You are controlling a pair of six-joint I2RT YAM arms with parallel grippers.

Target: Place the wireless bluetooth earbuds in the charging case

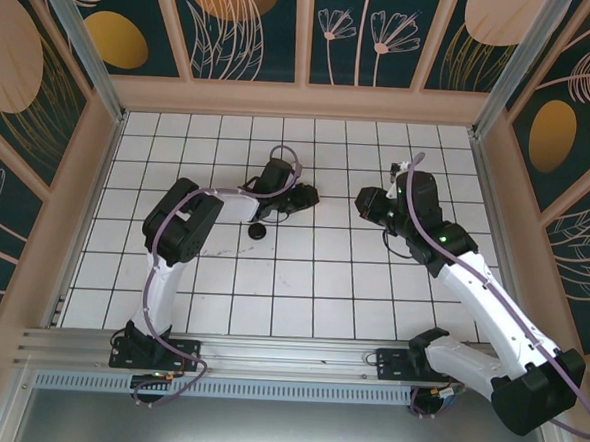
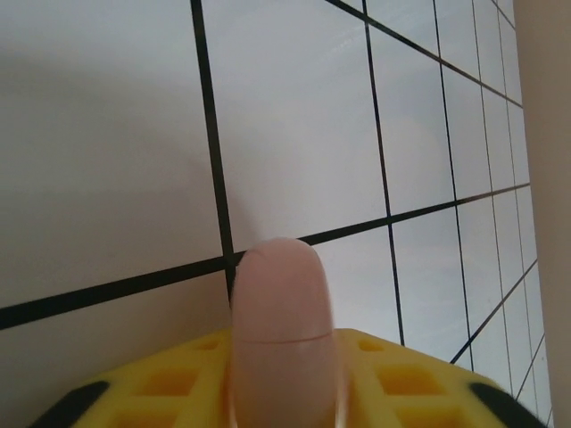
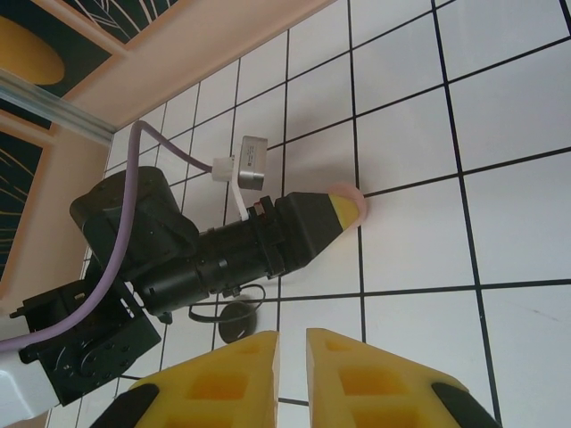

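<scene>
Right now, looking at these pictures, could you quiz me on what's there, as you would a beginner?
1. True or false: the left fingers pinch a pale pink piece.
2. The small round thing lying on the table is: A black, B lilac, C green.
3. Fill in: those fingers are coloured ___.
Key: 1 true; 2 A; 3 yellow.
</scene>
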